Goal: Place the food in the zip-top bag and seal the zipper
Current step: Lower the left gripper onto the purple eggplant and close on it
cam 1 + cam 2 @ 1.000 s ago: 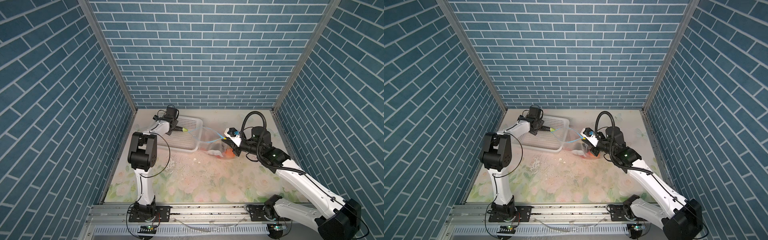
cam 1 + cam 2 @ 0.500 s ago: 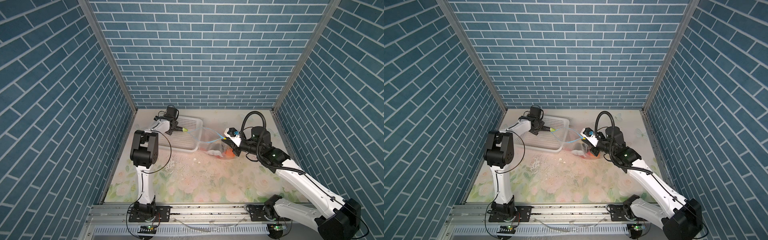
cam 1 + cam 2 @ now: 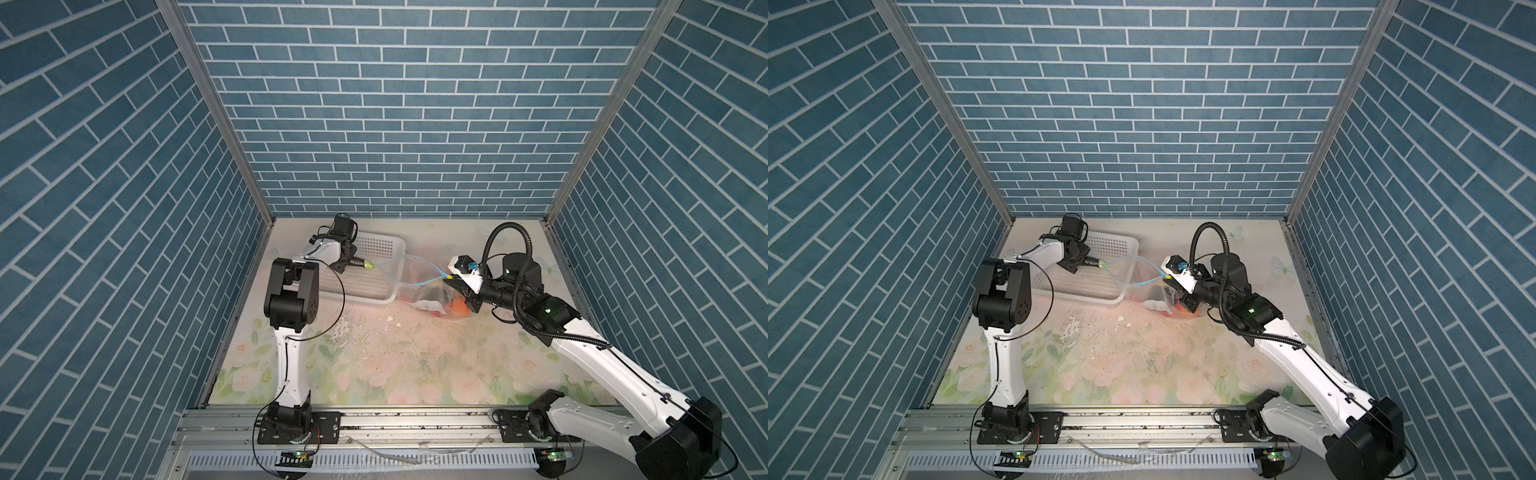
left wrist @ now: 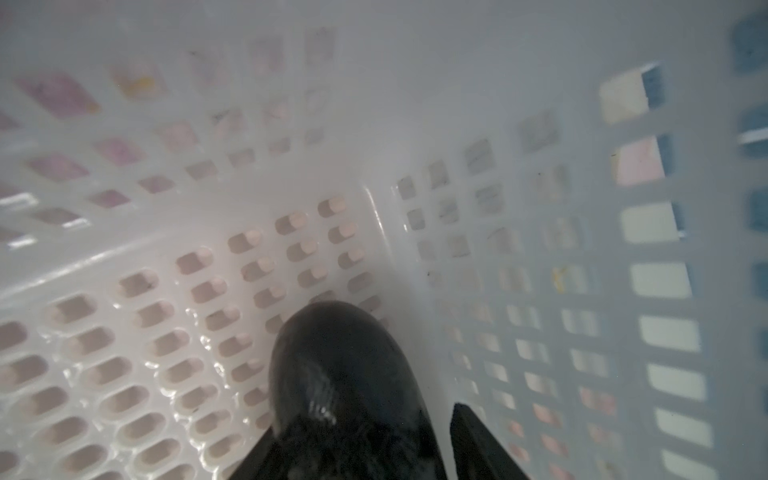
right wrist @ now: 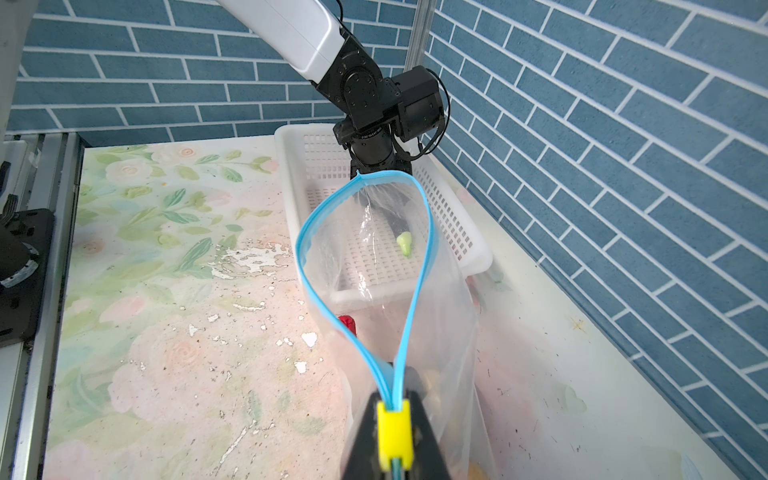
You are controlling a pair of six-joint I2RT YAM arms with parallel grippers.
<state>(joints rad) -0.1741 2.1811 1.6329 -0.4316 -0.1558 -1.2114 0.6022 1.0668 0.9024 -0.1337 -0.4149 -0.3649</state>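
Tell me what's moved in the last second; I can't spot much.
Only the left arm moved: its elbow shifted slightly toward the middle of the table, and its pincer went down and closed a little. The left pincer stayed in the basket with the black piece between its fingers. The right pincer stayed shut on the yellow slider of the bag, its mouth open.

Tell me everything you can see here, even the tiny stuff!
Basket: one, white with holes, back left of table.
Zip-top bag: one, clear, right of basket, mouth open.
Zipper: one, light blue, bag's rim; yellow slider at its end.
Food in bag: orange and dark lumps, count unclear.
Red piece: one, low by the bag.
Black food piece: one, green tip, on basket floor.
Table: one, flowery.
Left gripper: black, part open around black food piece.
Right gripper: black, shut on yellow slider.
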